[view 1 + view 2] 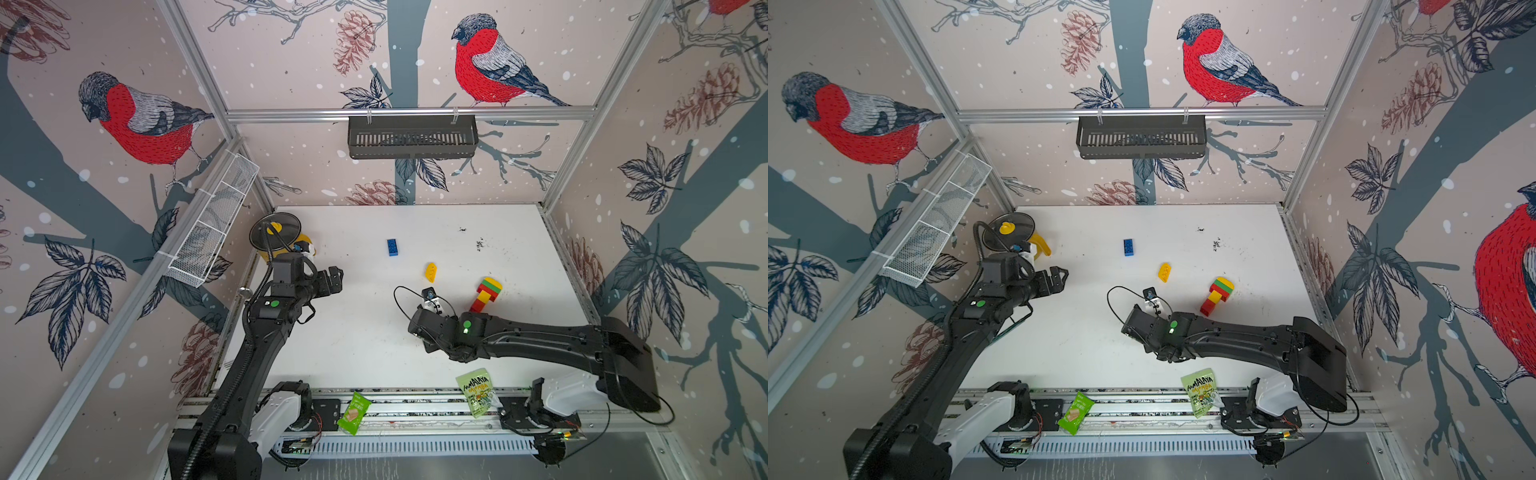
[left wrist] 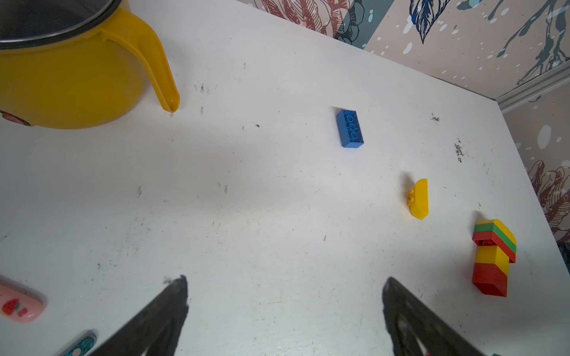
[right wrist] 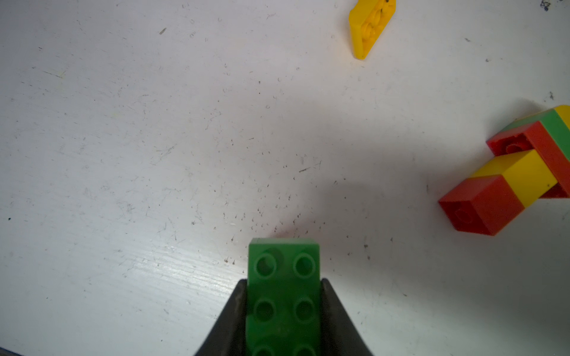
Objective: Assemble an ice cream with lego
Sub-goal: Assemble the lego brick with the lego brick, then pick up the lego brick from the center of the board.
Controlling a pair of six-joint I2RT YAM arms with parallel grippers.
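We see the right tool (image 3: 283,280) clamped on a green brick (image 3: 283,262) above the worktop (image 3: 123,154), the left tool (image 2: 285,278) wide open and empty, and the half-built stack (image 3: 509,185) lying on its side nearby; next, we judge, brick and stack need aligning stud to socket.

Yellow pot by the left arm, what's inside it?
A dark lid with a yellow knob covers the pot. Its inside is hidden, so I cannot tell whether it holds anything.
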